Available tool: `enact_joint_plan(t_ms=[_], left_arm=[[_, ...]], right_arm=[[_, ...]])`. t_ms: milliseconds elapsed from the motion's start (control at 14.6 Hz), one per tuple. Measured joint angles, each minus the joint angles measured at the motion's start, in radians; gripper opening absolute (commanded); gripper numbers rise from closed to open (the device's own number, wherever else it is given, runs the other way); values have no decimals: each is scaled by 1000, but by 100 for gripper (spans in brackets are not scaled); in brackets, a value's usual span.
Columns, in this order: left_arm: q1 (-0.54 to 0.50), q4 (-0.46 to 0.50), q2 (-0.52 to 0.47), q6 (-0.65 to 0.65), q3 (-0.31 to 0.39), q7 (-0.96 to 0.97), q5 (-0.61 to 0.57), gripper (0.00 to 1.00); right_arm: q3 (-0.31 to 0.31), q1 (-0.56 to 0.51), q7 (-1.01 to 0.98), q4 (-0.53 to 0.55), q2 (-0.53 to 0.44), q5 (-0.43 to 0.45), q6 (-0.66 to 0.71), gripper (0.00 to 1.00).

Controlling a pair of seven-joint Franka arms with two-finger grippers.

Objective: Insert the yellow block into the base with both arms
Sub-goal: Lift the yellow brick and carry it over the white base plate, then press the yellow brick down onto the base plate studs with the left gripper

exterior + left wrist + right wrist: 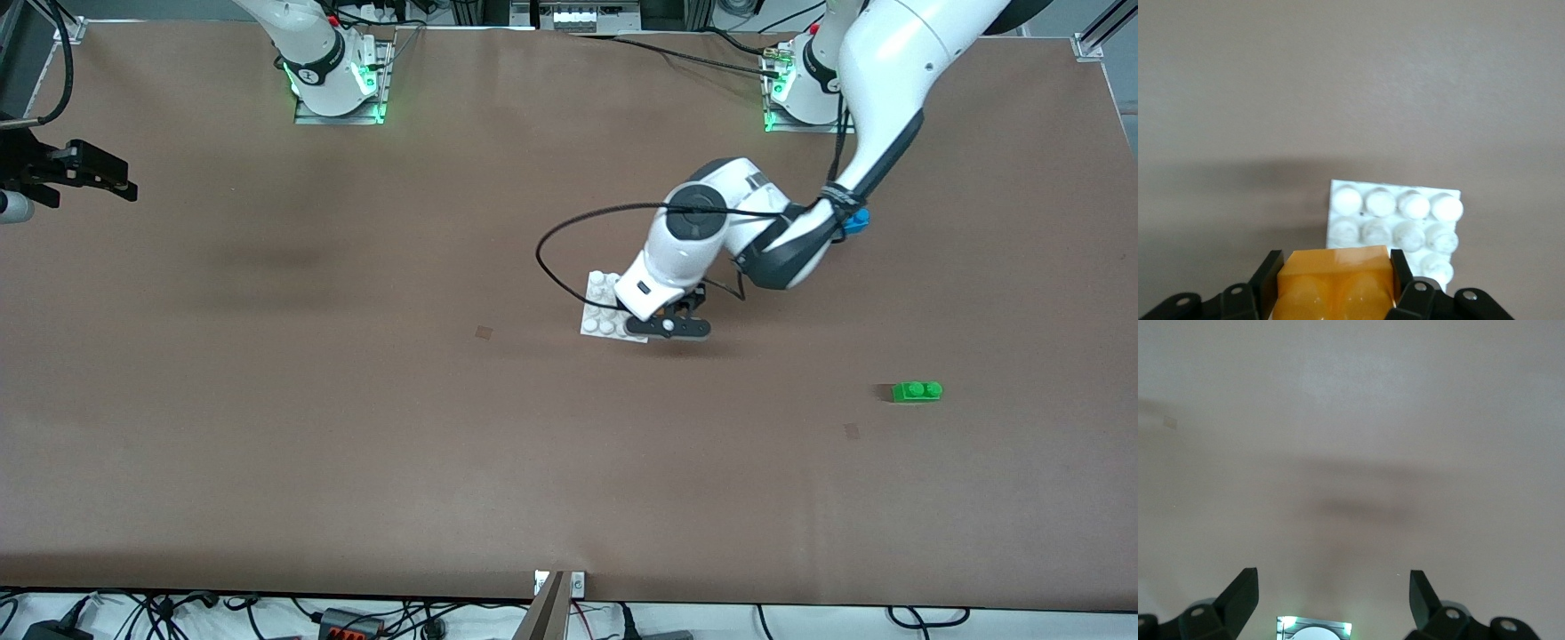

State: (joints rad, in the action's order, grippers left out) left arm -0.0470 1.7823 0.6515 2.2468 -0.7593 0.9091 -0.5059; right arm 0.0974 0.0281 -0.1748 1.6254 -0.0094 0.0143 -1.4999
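Gripping yellow block (1335,280) w/ left pincer (1335,283) over base (1405,220); misaligned studs could shove it. Right pincer (1333,593) open, waiting.

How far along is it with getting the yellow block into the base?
Pickup looks done: the left gripper holds the yellow block over the base. Pressing it onto the studs remains. The right gripper waits, fingers open, over bare table at its own end.

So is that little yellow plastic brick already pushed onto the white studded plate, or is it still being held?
Held: left gripper is shut on the yellow brick over the white studded plate. Seating: not yet.
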Motion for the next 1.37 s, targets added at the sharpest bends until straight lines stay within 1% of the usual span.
enact_joint_plan(t_ms=[137,480,1371], left_arm=[[5,28,9,40,-3,43,-44,38],[11,33,73,80,-5,72,-143,39],[49,33,92,85,-10,88,-153,38]], right_arm=[[0,0,0,0,0,0,0,100],[0,0,0,0,0,0,0,100],[0,0,0,0,0,0,0,100]])
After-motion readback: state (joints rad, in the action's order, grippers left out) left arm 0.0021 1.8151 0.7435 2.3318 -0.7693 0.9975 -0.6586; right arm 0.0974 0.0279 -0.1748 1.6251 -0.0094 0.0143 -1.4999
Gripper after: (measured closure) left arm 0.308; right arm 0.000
